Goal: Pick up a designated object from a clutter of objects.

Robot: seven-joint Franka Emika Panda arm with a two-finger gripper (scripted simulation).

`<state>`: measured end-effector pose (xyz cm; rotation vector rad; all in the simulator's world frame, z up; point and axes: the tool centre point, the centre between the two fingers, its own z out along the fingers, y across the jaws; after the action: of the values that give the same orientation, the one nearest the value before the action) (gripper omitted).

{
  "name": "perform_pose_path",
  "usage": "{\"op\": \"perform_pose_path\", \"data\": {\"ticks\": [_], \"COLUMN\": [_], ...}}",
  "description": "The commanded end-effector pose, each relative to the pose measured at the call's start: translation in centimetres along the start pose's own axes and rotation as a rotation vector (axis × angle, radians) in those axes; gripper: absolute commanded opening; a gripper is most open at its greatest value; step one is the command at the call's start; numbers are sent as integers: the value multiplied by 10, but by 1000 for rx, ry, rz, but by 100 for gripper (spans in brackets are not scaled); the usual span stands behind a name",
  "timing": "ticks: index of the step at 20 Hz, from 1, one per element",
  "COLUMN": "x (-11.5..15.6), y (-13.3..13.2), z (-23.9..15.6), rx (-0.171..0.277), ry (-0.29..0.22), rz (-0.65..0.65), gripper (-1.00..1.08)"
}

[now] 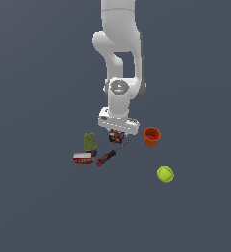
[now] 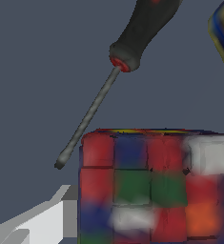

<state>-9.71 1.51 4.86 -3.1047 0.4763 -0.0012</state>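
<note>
Puzzle cube directly under gripper, one finger beside it, finger spread unclear

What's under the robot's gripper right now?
The puzzle cube sits directly under the gripper, beside the screwdriver. Only one finger shows beside the cube, so finger contact cannot be seen.

Light: even, flat; we see no cast shadows on grey floor, no glare.
Arm: white arm brightest, soft shading.
Ext. view: sharp, objs small.
Wrist view: puzzle cube squares smeared, blurry; screwdriver crisper.
</note>
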Motion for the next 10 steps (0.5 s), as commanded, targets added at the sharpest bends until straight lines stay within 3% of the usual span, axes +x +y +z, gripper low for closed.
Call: {"op": "perform_pose_path", "data": {"ticks": [1, 10], "x": [0, 3], "y": [1, 3], "z": [1, -12], "rx": [-1, 0], "ry": [-1, 0], "rz": [1, 0], "gripper": [-100, -100]}}
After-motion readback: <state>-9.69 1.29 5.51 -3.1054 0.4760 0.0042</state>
